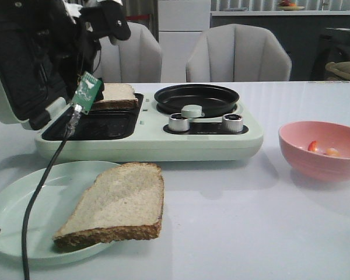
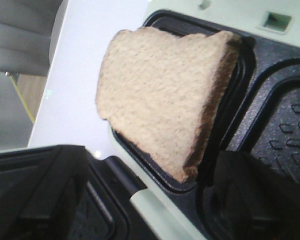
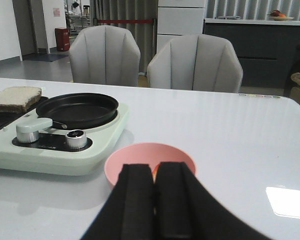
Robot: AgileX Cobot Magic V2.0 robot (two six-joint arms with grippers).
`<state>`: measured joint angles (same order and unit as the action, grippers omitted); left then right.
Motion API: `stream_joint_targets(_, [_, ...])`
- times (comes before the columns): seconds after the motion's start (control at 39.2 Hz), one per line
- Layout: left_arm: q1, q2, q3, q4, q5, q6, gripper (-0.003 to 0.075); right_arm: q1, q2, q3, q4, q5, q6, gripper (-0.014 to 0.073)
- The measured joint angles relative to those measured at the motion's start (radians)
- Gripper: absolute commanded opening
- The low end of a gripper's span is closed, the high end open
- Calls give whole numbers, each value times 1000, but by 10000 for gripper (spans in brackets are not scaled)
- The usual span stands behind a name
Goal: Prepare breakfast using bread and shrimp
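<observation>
Pink bowl [image 1: 321,153], green plate [image 1: 23,204], black pan [image 1: 196,98] on cooker [image 1: 151,137].

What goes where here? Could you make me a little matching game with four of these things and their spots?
Things:
1. bread slice
2. second bread slice
3. shrimp
4. black pan

Places:
A. in the pink bowl
B. on the pale green plate
C. on the cooker beside the knobs
D. on the open sandwich press

Pairs: 1-B, 2-D, 3-A, 4-C

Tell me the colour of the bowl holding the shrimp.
Pink; the bowl shows best in the front view, with orange-red shrimp inside.
</observation>
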<state>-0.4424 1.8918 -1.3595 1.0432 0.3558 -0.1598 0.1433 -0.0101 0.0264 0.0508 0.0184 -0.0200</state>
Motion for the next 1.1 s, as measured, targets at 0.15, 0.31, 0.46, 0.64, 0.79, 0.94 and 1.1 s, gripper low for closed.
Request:
stream_joint_targets(0.15, [-18, -115, 0, -121, 84, -1, 564, 0, 0, 0, 0, 0, 0, 142])
stream_joint_targets(0.31, [-24, -264, 2, -292, 117, -1, 564, 0, 0, 0, 0, 0, 0, 142])
stream_joint_targets(0.46, [-22, -437, 37, -483, 136, 26, 564, 0, 0, 0, 0, 0, 0, 142])
stream_joint_targets(0.64, [46, -661, 156, -740, 148, 172, 564, 0, 0, 0, 0, 0, 0, 142])
stream_joint_targets(0.79, [128, -840, 285, -864, 165, 196, 564, 0, 0, 0, 0, 0, 0, 142])
stream_joint_targets(0.94, [161, -1028, 446, -919, 148, 199, 564, 0, 0, 0, 0, 0, 0, 142])
stream_joint_targets(1.1, [165, -1252, 623, -999, 63, 199, 564, 0, 0, 0, 0, 0, 0, 142])
